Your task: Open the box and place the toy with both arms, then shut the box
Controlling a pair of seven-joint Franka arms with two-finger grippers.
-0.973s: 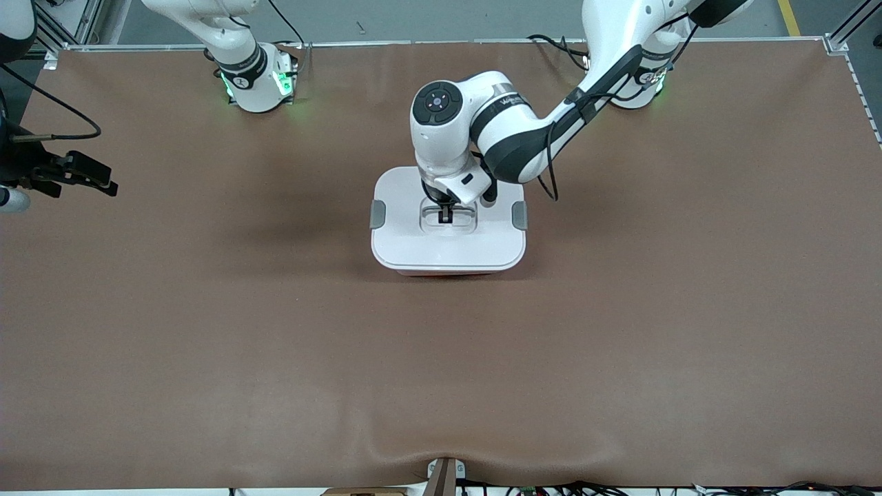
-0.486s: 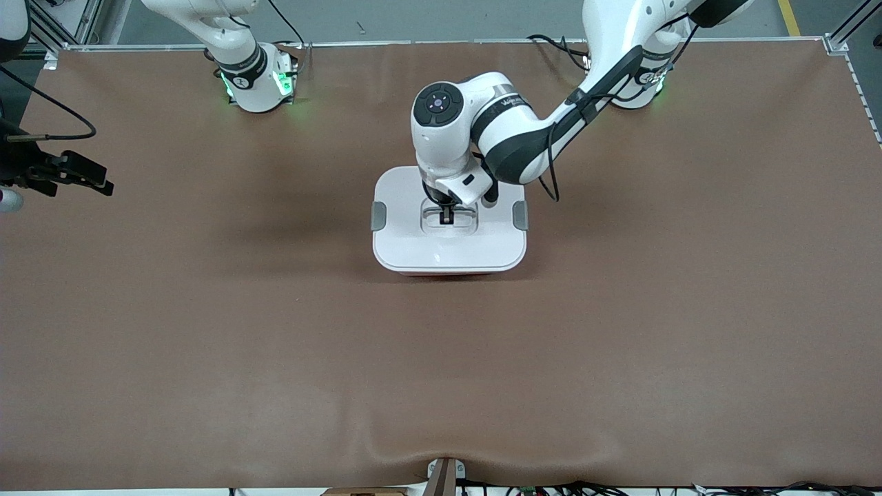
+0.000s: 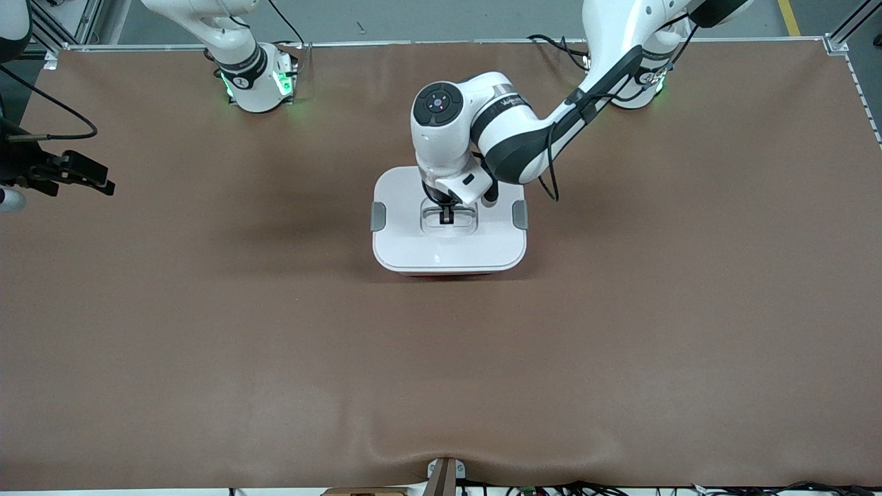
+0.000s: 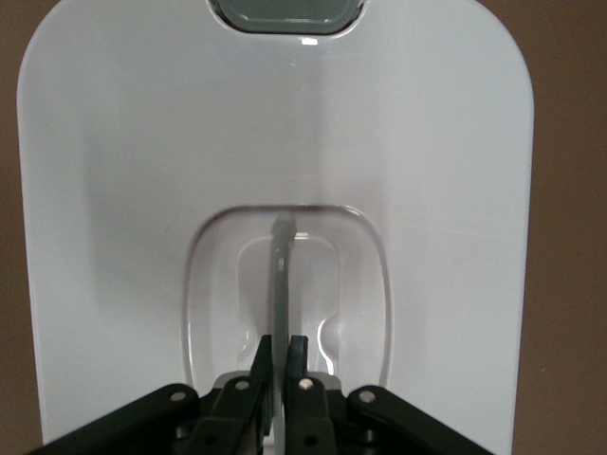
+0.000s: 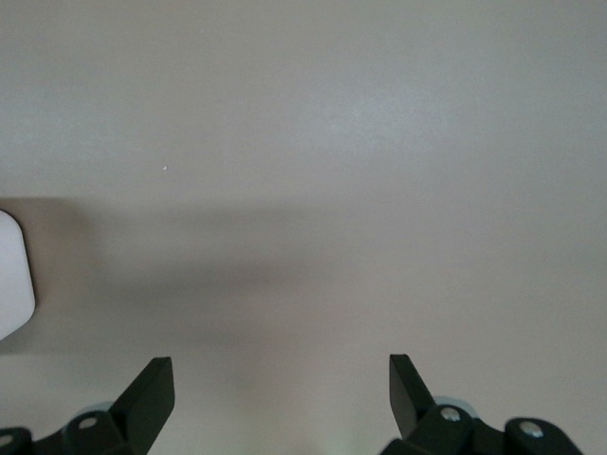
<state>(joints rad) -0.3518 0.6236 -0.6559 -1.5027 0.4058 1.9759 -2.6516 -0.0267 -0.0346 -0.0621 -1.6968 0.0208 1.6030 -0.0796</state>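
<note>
The box [image 3: 448, 244] stands mid-table with its white lid on. A thin strip of its pink base [image 3: 448, 273] shows under the edge nearer the front camera. Grey clips [image 3: 378, 215] [image 3: 520, 215] sit on its two sides. My left gripper [image 3: 446, 215] points straight down into the recess on top and is shut on the clear handle [image 4: 282, 275]. In the left wrist view the left gripper [image 4: 281, 353] pinches that bar between both fingers. My right gripper [image 3: 107, 184] hangs open over bare mat at the right arm's end of the table, with nothing between its fingers [image 5: 152, 389]. The toy is out of view.
Brown mat [image 3: 441, 372] covers the whole table. A white rounded corner [image 5: 11, 275] shows at the edge of the right wrist view. The arm bases [image 3: 258, 79] [image 3: 644, 76] stand along the table's edge farthest from the front camera.
The lid held by my left gripper has hardly moved. My right gripper has drifted a little toward the table's end.
</note>
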